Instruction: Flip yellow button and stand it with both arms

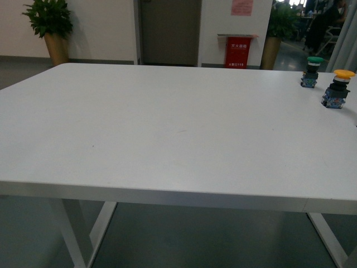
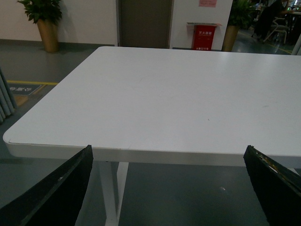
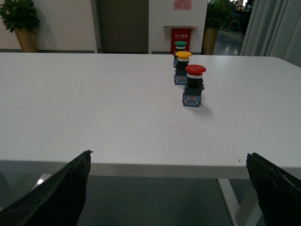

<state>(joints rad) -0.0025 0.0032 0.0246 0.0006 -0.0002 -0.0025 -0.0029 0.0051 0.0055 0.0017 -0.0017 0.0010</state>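
White tabletop is stretching across an office floor, with potted plants, a grey door and a red bin standing against the far wall. Sitting at the far right of that surface is the yellow button, a small push-button with a round yellow-orange mushroom cap, black collar and blue-black blocky body, resting cap-up on its contact block. A green-capped button is standing just beyond it, and the right wrist view is also showing a red-capped button nearer the robot in the same row. Both claws are hanging off the near table edge, released and holding nothing: the left gripper and the right gripper are each showing dark fingers spread wide. The button is looking light, rigid and top-heavy, with a smooth, likely slippery cap; the squared body is probably offering the surest flat faces for pinching.
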